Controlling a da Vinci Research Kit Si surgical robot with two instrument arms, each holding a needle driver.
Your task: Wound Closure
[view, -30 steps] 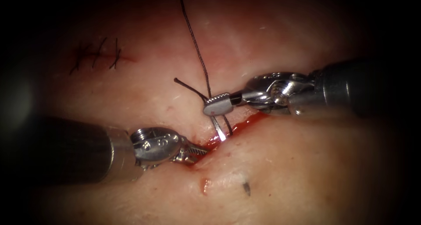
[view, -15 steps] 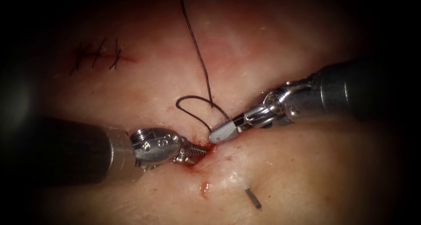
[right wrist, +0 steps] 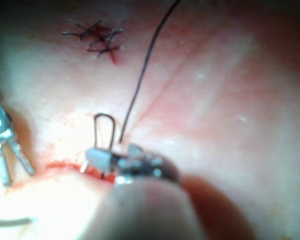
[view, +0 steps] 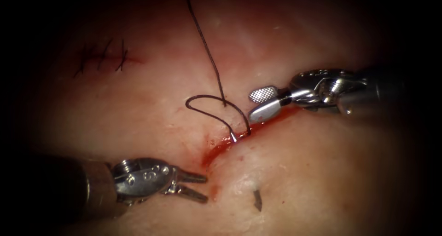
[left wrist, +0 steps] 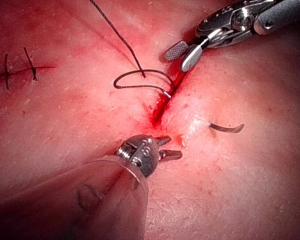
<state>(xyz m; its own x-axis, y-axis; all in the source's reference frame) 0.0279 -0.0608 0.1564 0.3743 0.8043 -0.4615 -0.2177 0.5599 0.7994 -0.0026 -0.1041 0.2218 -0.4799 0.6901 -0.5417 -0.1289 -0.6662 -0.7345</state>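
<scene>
Left tool (view: 195, 185): fingers apart, empty | Right tool (view: 263, 102): fingers wide, empty | Needle (view: 234, 137): thread end glinting in cut (view: 221, 148) | Thread (view: 207, 56): looped left of cut

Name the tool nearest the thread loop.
The right tool, open and empty, beside the loop; the left tool, also open and empty, lies farther down the cut. The needle sits in it.

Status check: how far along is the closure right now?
Done: stitches close a smaller cut at upper left.
In hand: the needle sits in the tissue, one end out right of the cut, the other glinting inside it. The thread loops on the left. Left gripper and right gripper are open, holding nothing.
Left: no stitch crosses this cut yet.
</scene>
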